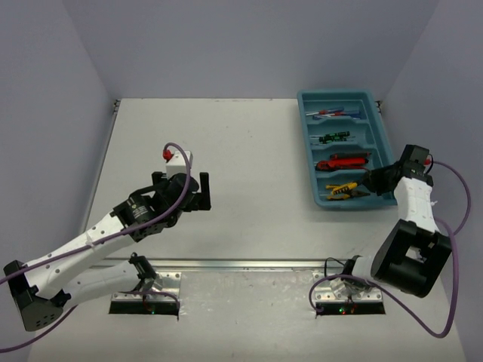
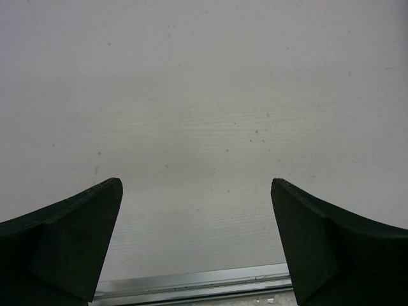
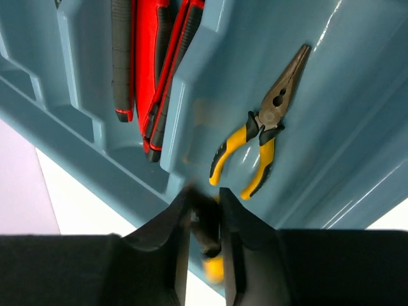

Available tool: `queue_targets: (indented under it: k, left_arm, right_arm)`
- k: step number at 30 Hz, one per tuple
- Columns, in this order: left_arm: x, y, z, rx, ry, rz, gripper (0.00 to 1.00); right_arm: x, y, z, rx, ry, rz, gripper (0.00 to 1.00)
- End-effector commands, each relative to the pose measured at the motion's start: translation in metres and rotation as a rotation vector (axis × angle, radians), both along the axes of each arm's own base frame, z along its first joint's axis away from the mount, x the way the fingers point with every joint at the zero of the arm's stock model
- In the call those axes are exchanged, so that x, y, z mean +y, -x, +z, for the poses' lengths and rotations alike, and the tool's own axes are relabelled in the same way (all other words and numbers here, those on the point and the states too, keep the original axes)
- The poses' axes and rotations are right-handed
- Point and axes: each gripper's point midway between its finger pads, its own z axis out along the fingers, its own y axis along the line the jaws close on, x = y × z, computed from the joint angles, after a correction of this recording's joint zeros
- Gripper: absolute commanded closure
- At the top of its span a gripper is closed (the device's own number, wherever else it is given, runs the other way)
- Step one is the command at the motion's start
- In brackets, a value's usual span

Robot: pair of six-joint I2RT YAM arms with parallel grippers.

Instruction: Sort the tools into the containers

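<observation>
1. The tray (image 1: 309, 151) sits at the far right corner of the table (image 1: 226, 151), its long side along the right edge. Its four compartments, from far to near, hold blue screwdrivers (image 1: 337, 113), a black-green screwdriver (image 1: 334, 138), red knives (image 1: 346, 161) and yellow pliers (image 1: 341, 188).
2. The right wrist view gives the most detail: the pliers (image 3: 261, 137) lie flat with their nose closed, and a divider separates them from the knives (image 3: 153, 70).
3. The right gripper (image 1: 373, 179) is over the tray's near right rim. Its fingers (image 3: 239, 217) are clenched on a blurred dark-and-yellow tool (image 3: 205, 233).
4. The left gripper (image 1: 198, 192) hangs over the table left of centre. Its fingers (image 2: 70, 242) are spread wide, with tabletop and a metal strip (image 2: 191, 280) showing between them.
</observation>
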Motion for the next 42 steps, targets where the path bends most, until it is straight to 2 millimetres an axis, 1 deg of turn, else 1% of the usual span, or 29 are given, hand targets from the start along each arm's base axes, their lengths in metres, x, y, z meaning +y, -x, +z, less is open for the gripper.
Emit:
queue_targets:
  k: [1, 2, 3, 6, 8, 10, 11, 12, 13, 14, 15, 16, 17, 18, 19, 21, 23, 24, 25, 26, 27, 29, 31, 33, 35, 37, 38, 39, 42]
  left_arm:
    - [0.002, -0.004, 0.011, -0.052, 0.014, 0.006, 0.0]
    - [0.002, -0.004, 0.01, -0.049, 0.009, 0.006, 0.0]
    - [0.002, -0.004, 0.01, -0.047, 0.008, 0.008, 0.0]
    - [0.005, -0.005, 0.008, -0.044, -0.003, 0.032, 0.0]
    - [0.011, -0.009, 0.007, -0.045, 0.002, 0.078, 0.0]
    - [0.022, -0.016, 0.006, -0.036, 0.011, 0.142, 0.0]
    - [0.021, -0.016, 0.006, -0.032, 0.019, 0.142, 0.0]
    - [0.031, -0.023, 0.009, -0.033, 0.041, 0.191, 0.0]
    - [0.04, -0.028, 0.012, -0.037, 0.063, 0.229, 0.0]
    - [0.044, -0.031, 0.016, -0.049, 0.082, 0.249, 0.0]
    - [0.05, -0.032, 0.024, -0.077, 0.1, 0.275, 0.0]
    - [0.058, -0.032, 0.034, -0.115, 0.115, 0.301, 0.0]
    - [0.064, -0.032, 0.042, -0.146, 0.125, 0.326, 0.0]
    - [0.068, -0.032, 0.047, -0.162, 0.121, 0.343, 0.0]
    - [0.075, -0.029, 0.056, -0.196, 0.13, 0.362, 0.0]
    - [0.088, -0.024, 0.067, -0.248, 0.12, 0.401, 0.0]
    - [0.101, -0.014, 0.083, -0.307, 0.141, 0.425, 0.0]
    - [0.104, -0.013, 0.085, -0.312, 0.134, 0.434, 0.0]
    - [0.11, -0.007, 0.093, -0.345, 0.149, 0.447, 0.0]
    - [0.118, -0.002, 0.103, -0.38, 0.154, 0.46, 0.0]
    - [0.124, 0.003, 0.112, -0.415, 0.171, 0.467, 0.0]
    - [0.128, 0.011, 0.126, -0.463, 0.207, 0.454, 0.0]
    - [0.129, 0.019, 0.139, -0.508, 0.231, 0.414, 0.0]
    - [0.134, 0.026, 0.147, -0.543, 0.226, 0.392, 0.0]
    - [0.143, 0.032, 0.15, -0.557, 0.204, 0.411, 0.0]
    - [0.152, 0.036, 0.154, -0.567, 0.186, 0.446, 0.0]
    - [0.153, 0.037, 0.152, -0.555, 0.173, 0.446, 0.0]
    - [0.157, 0.04, 0.152, -0.548, 0.163, 0.458, 0.0]
    - [0.157, 0.041, 0.148, -0.542, 0.165, 0.457, 0.0]
  right_arm:
    - [-0.016, -0.012, 0.02, -0.042, 0.08, 0.007, 0.47]
    - [-0.016, -0.011, 0.019, -0.036, 0.084, 0.003, 0.35]
    - [-0.016, -0.01, 0.019, -0.033, 0.084, 0.004, 0.31]
    - [-0.018, -0.011, 0.03, -0.052, 0.108, 0.015, 0.25]
    - [-0.021, -0.014, 0.052, -0.087, 0.157, 0.044, 0.23]
    - [-0.022, -0.016, 0.074, -0.117, 0.206, 0.076, 0.14]
    - [-0.021, -0.017, 0.081, -0.125, 0.228, 0.101, 0.13]
    - [-0.015, -0.021, 0.104, -0.17, 0.294, 0.16, 0.05]
    - [-0.008, -0.022, 0.121, -0.197, 0.366, 0.224, 0.01]
    - [-0.003, -0.022, 0.128, -0.206, 0.428, 0.283, 0.01]
    - [0.011, -0.023, 0.14, -0.241, 0.485, 0.355, 0.01]
    - [0.033, -0.023, 0.155, -0.298, 0.541, 0.455, 0.01]
    - [0.05, -0.021, 0.166, -0.344, 0.591, 0.537, 0.01]
    - [0.053, -0.019, 0.167, -0.349, 0.623, 0.57, 0.01]
    - [0.068, -0.01, 0.177, -0.379, 0.667, 0.627, 0.01]
    - [0.077, 0.005, 0.184, -0.411, 0.698, 0.669, 0.01]
    - [0.092, 0.032, 0.2, -0.523, 0.786, 0.732, 0.01]
    - [0.092, 0.031, 0.205, -0.541, 0.797, 0.727, 0.01]
    - [0.101, 0.039, 0.211, -0.585, 0.824, 0.742, 0.01]
    - [0.1, 0.058, 0.22, -0.62, 0.873, 0.74, 0.01]
    - [0.099, 0.072, 0.224, -0.632, 0.904, 0.74, 0.01]
    - [0.095, 0.095, 0.223, -0.596, 0.951, 0.781, 0.01]
    - [0.1, 0.114, 0.225, -0.626, 0.976, 0.817, 0.01]
    - [0.107, 0.135, 0.223, -0.665, 0.985, 0.854, 0.01]
    - [0.106, 0.151, 0.218, -0.673, 1.003, 0.847, 0.01]
    - [0.103, 0.16, 0.207, -0.661, 1.019, 0.852, 0.01]
    - [0.101, 0.163, 0.208, -0.669, 1.032, 0.839, 0.01]
    - [0.098, 0.164, 0.2, -0.656, 1.041, 0.828, 0.01]
    - [0.093, 0.164, 0.192, -0.646, 1.045, 0.802, 0.01]
